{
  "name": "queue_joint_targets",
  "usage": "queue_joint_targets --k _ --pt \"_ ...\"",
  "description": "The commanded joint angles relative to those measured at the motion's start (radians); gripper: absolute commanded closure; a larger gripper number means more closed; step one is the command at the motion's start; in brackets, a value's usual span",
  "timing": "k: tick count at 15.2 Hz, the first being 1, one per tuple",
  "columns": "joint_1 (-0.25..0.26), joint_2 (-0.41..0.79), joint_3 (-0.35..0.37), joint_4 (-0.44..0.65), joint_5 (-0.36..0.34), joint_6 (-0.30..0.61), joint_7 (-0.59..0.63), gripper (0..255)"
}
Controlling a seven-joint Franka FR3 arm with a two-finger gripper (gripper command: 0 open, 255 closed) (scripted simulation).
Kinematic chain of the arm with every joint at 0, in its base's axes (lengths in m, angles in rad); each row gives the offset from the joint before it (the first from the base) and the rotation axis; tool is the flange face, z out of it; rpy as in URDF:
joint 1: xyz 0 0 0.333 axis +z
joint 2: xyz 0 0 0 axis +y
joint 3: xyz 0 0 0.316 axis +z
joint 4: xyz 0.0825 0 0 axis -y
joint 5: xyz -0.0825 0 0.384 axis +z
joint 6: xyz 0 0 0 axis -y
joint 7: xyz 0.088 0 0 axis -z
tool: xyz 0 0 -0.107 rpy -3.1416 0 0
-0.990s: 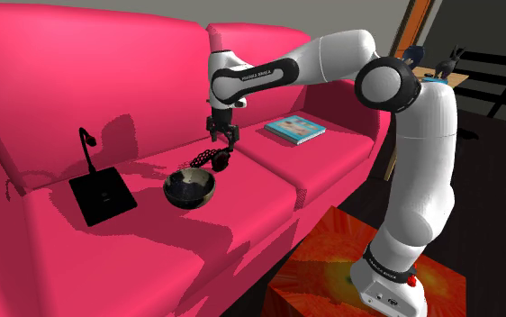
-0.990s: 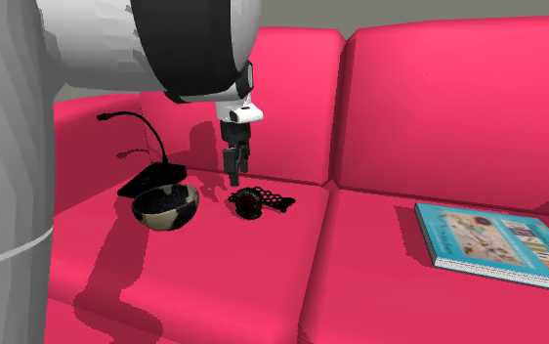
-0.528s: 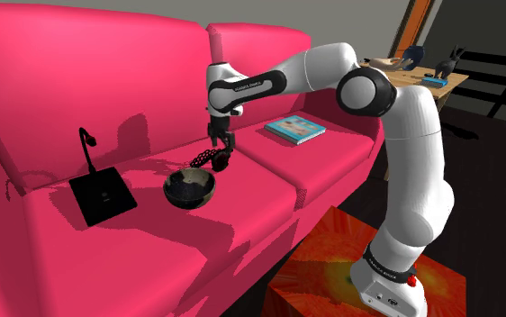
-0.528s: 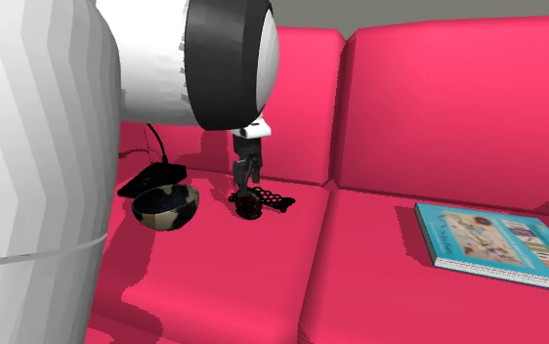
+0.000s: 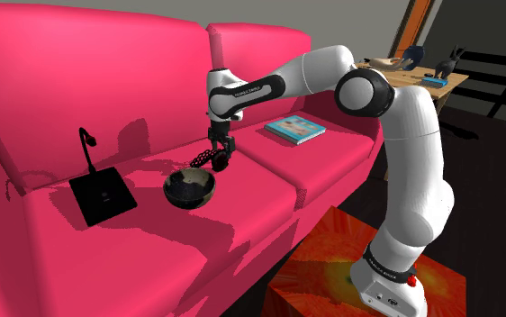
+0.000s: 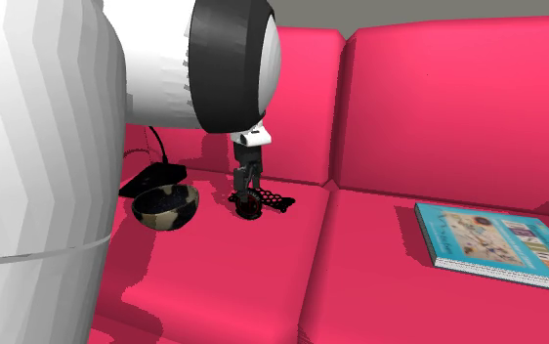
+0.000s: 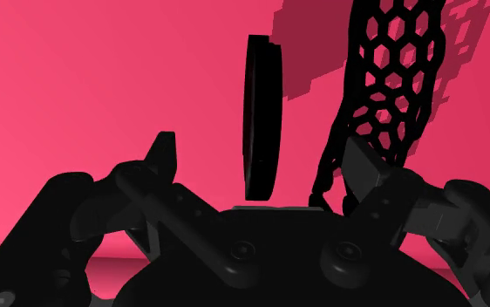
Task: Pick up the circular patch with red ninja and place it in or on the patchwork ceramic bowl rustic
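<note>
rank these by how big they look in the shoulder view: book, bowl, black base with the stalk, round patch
1. black base
2 and 3. bowl and book: they look about alike, and the book lies farther from the camera, so no ranking
4. round patch

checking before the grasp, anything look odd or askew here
Yes: the circular patch stands upright on its edge on the sofa cushion, not flat, between the open fingers, beside a black honeycomb mesh piece.
</note>
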Motion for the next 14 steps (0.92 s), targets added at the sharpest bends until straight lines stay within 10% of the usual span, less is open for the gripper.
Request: queue_joint_targets --k 1,3,4,14 --pt "0.000 0.000 0.000 -0.001 0.000 0.000 0.000 0" --pt "0.000 0.000 0.000 0.000 0.000 0.000 0.000 0" --pt "0.000 0.000 0.000 0.000 0.000 0.000 0.000 255" --pt "0.000 -0.005 0.001 0.006 0.002 -0.011 -0.001 255"
